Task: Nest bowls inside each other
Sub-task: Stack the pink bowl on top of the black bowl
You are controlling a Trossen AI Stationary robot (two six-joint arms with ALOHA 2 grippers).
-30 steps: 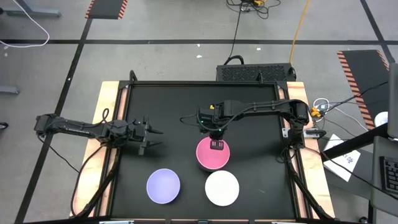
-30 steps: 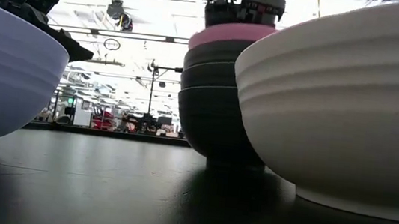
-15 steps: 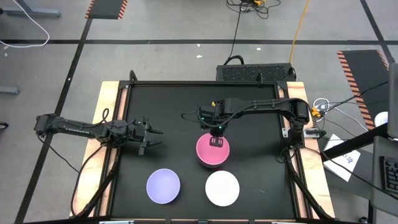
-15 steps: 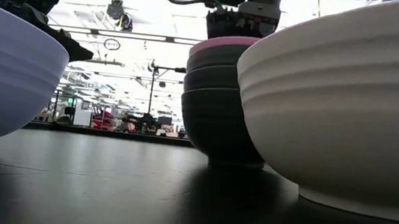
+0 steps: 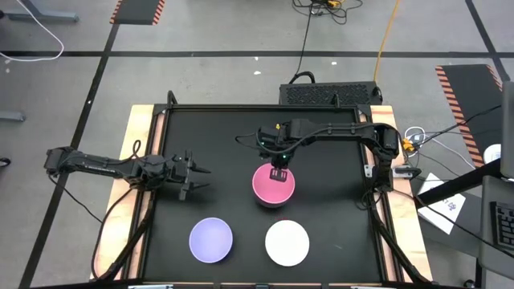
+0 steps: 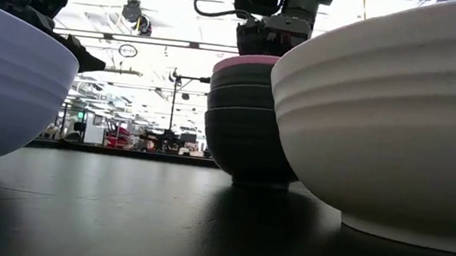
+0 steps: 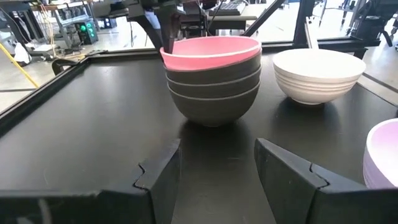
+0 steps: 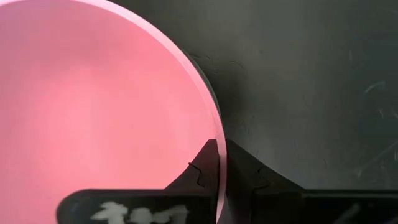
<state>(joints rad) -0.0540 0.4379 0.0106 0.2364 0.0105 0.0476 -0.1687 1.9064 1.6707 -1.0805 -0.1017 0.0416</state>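
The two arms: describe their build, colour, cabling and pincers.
Both are dark, slender, jointed arms. The left pincer ends in two black angular fingers with stepped, notched inner edges. The right pincer has the same black notched fingers; a thin black cable loops from its wrist, where a small green light shows.

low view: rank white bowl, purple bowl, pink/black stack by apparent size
1. White bowl: fills the most frame.
2. Purple bowl: next, partly cut off at the edge.
3. Stack of black bowls topped by the pink bowl: smallest.

Mostly nearness to the camera; the high view shows like-sized bowls.
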